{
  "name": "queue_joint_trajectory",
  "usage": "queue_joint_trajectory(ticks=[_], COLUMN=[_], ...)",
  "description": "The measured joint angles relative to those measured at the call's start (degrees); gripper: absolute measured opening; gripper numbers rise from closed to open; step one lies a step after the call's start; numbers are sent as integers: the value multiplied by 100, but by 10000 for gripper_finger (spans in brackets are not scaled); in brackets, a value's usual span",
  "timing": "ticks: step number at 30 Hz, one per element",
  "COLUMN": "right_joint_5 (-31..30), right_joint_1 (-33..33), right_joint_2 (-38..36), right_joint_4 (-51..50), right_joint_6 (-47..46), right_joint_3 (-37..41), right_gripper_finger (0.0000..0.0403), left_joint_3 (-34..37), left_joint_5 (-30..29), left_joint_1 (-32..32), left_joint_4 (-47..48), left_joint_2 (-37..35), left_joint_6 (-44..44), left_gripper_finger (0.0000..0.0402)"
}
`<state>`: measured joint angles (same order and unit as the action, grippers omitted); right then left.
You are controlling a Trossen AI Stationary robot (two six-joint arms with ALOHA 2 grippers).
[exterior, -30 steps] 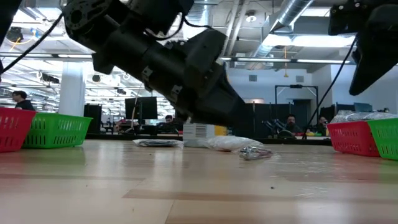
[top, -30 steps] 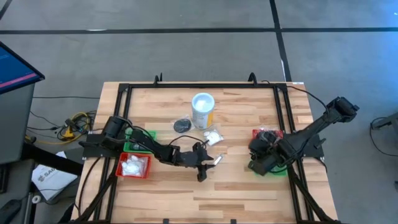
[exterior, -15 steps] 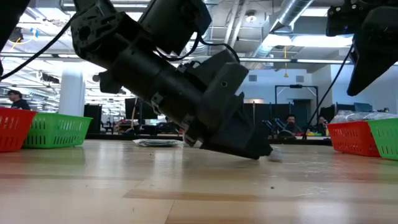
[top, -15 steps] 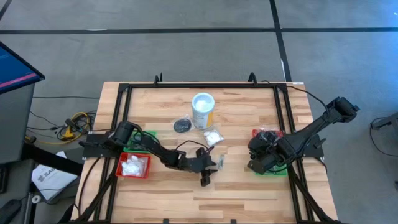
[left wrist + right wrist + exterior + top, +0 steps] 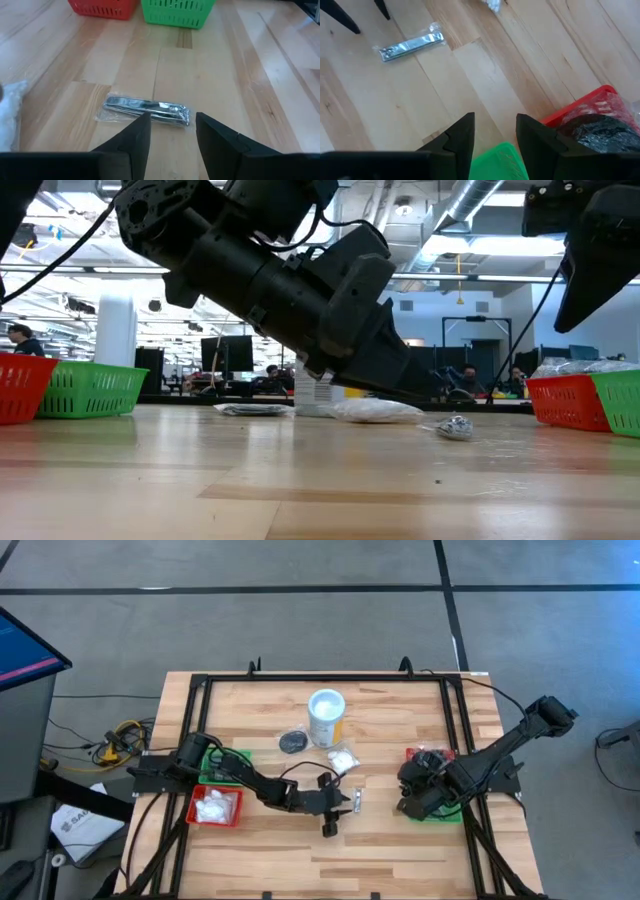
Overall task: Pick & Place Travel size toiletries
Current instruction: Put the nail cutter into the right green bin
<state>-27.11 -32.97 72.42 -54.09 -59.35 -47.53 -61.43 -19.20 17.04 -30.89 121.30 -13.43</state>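
From above, the left claw [image 5: 340,806] reaches to mid-table, its fingers apart and empty, just beside a small silvery packet [image 5: 354,799] lying flat on the table [image 5: 400,850]; the right claw [image 5: 408,806] hangs over the red and green trays [image 5: 443,812] at the right, also parted and holding nothing. At table height the packet [image 5: 456,427] shows as a crinkled glint resting on the wood, clear of the left arm. Past the left claw's fingers [image 5: 134,137], the packet [image 5: 146,108] is a thin metal piece sealed in clear film: probably light, stiff inside, slippery outside, best pinched across its narrow middle. The right wrist view shows it [image 5: 411,44] well apart from that arm. Compared with a second ago, the left claw has slid toward the packet and lowered slightly.
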Motion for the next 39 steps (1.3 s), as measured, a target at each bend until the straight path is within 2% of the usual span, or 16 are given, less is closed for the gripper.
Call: queue_joint_trajectory(ticks=[3, 11, 14, 17, 25, 32, 39], right_joint_5=[0, 7, 6, 237, 761, 802, 1365], right_joint_1=[0, 2, 79, 247, 501, 798, 1062], right_joint_2=[0, 0, 0, 102, 825, 1422, 1883], right_joint_4=[257, 2072, 2352, 2548, 3129, 3195, 3201], right_joint_6=[160, 2006, 2060, 2123, 3629, 4688, 5674], right_joint_3=[0, 0, 0, -4, -2, -132, -497], right_gripper_finger=[133, 131, 126, 119, 116, 117, 116], left_joint_3=[0, 4, 26, 26, 31, 35, 137], left_joint_5=[0, 0, 15, 19, 50, 48, 44], left_joint_1=[-25, -51, -34, -4, 21, 23, 28], left_joint_4=[-11, -2, 86, 212, 431, 1319, 1414], left_joint_2=[0, 0, -4, -5, -26, -543, -1072], left_joint_6=[-4, 77, 127, 123, 122, 118, 118], left_gripper_finger=[149, 149, 149, 149, 149, 149, 149])
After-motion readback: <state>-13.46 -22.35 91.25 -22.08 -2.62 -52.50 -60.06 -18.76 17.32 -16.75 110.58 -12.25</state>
